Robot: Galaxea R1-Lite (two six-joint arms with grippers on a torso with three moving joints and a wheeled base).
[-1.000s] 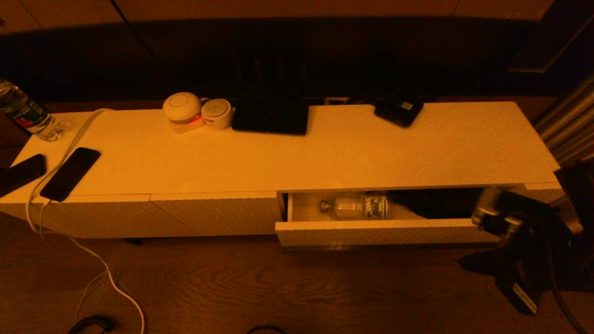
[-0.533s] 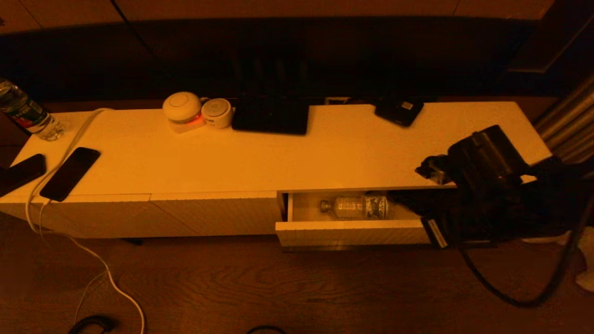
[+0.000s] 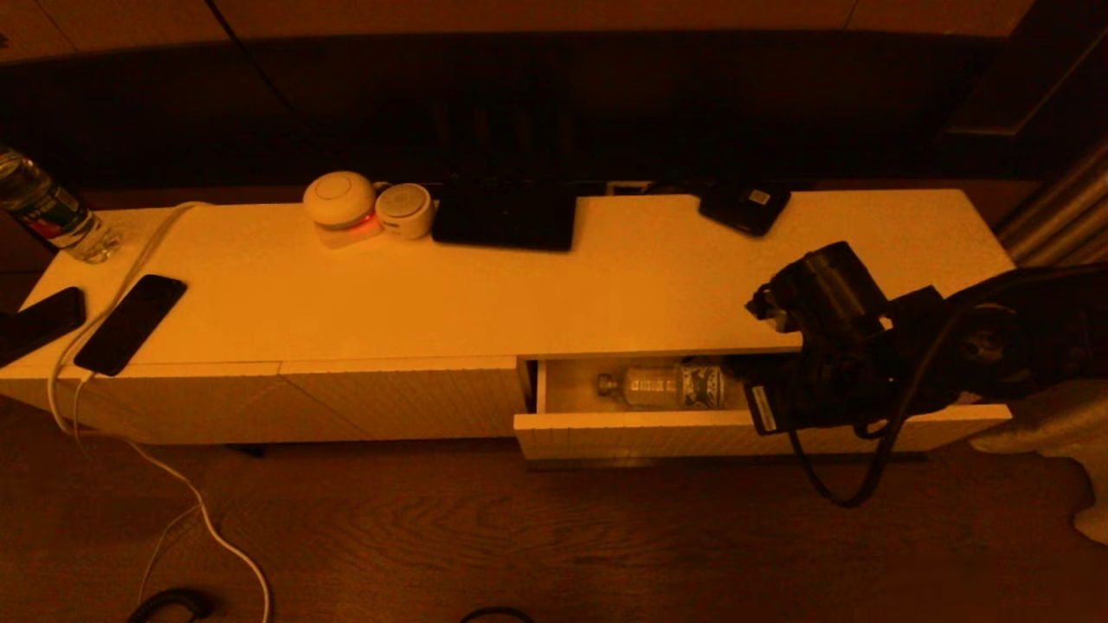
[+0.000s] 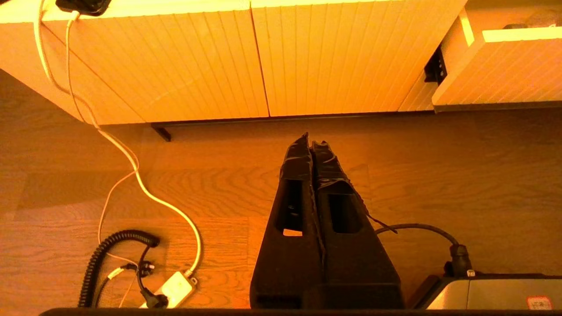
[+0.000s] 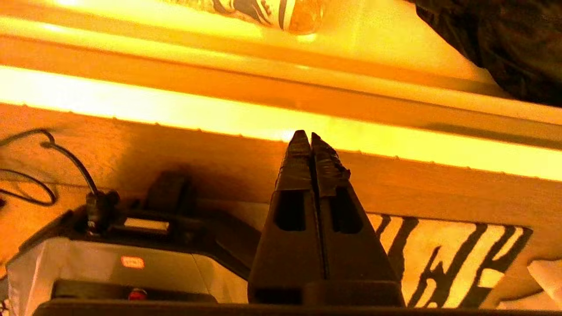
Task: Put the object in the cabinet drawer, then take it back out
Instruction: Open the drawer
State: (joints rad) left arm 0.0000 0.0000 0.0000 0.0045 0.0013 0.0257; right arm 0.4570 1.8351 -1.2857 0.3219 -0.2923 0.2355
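Fingers clenched on both grippers, nothing held.

Left gripper: tapered black fingers pressed flat together, parked low over wood-grain floor, facing the ribbed front of the cabinet, a long low white unit with a smooth flat top. Cabinet drawer pulled open, ribbed front, plain inside; clear plastic bottle lies on its side in the drawer's left part. Right gripper: fingers sealed tip to tip, just above the drawer's front edge, right of the bottle, not touching it.

ribbed white cabinet drawer, wood-grain floor
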